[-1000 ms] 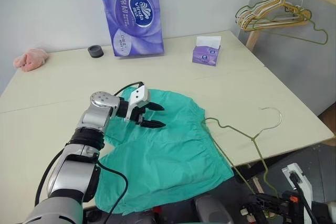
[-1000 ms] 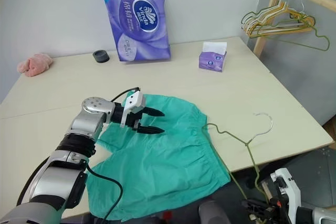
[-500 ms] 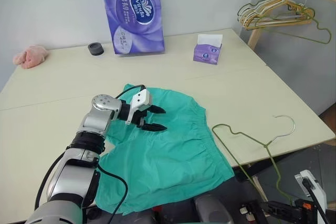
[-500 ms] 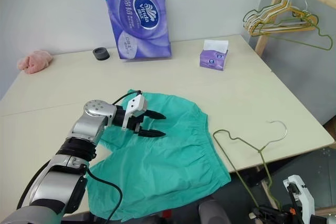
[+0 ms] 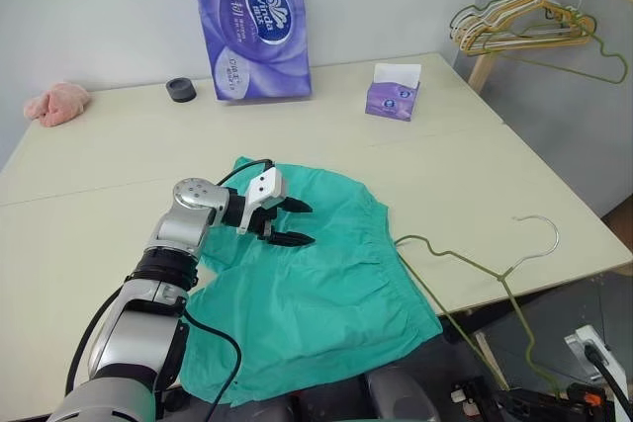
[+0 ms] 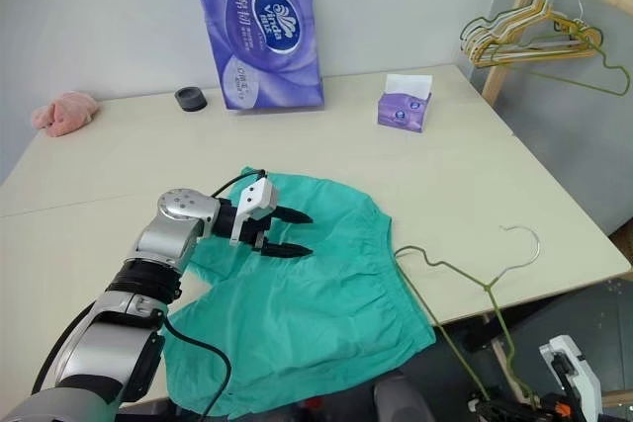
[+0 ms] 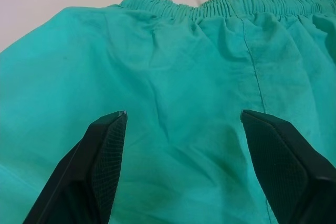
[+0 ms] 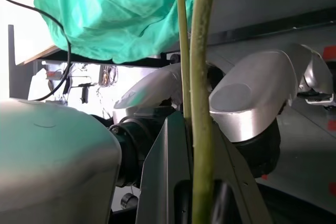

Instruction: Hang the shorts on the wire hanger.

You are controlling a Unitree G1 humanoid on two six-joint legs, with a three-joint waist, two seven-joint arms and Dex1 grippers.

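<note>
Left wrist view: my left end effector [image 7: 184,166] hovers spread over the shorts [image 5: 316,294], poised to grip. My right end effector [image 8: 202,203] pinches the wire hanger [image 5: 475,269] beside the shorts' waistband, ready for threading.

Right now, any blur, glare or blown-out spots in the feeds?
Left eye view: even light, the shorts and wire hanger sharp. Left wrist view: shorts sharp, tabletop behind washed pale. Right wrist view: hanger wire close and soft, bright blown-out patch under the table edge.
</note>
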